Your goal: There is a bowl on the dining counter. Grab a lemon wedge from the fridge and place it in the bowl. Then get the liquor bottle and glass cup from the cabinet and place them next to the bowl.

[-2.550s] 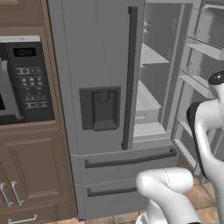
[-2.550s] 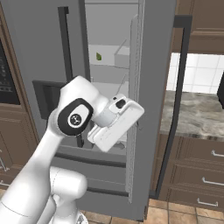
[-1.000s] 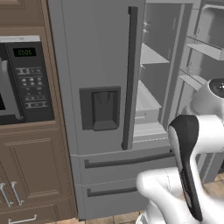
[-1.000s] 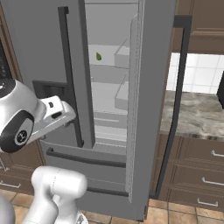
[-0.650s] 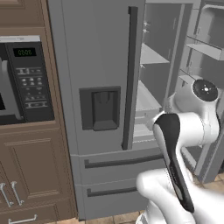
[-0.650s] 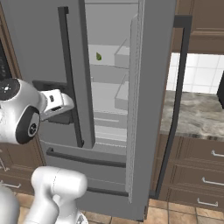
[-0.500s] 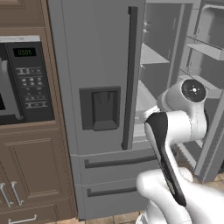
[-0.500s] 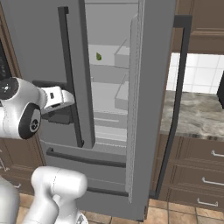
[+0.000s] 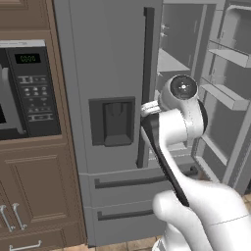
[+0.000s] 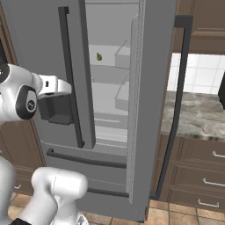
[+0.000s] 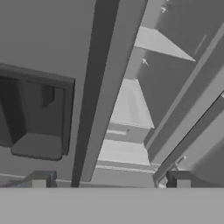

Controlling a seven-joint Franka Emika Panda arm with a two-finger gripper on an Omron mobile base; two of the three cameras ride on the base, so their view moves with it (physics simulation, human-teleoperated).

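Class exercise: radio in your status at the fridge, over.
Gripper open, empty. Fridge right door open, lemon wedge on upper shelf. Left door handle dead ahead.

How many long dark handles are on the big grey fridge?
4. One upright handle on the shut left door, one upright handle on the open right door, and two lying flat on the bottom drawers. More may be hidden.

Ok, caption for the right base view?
Fridge with right door open, small green item on a shelf, gripper near the left door handle.
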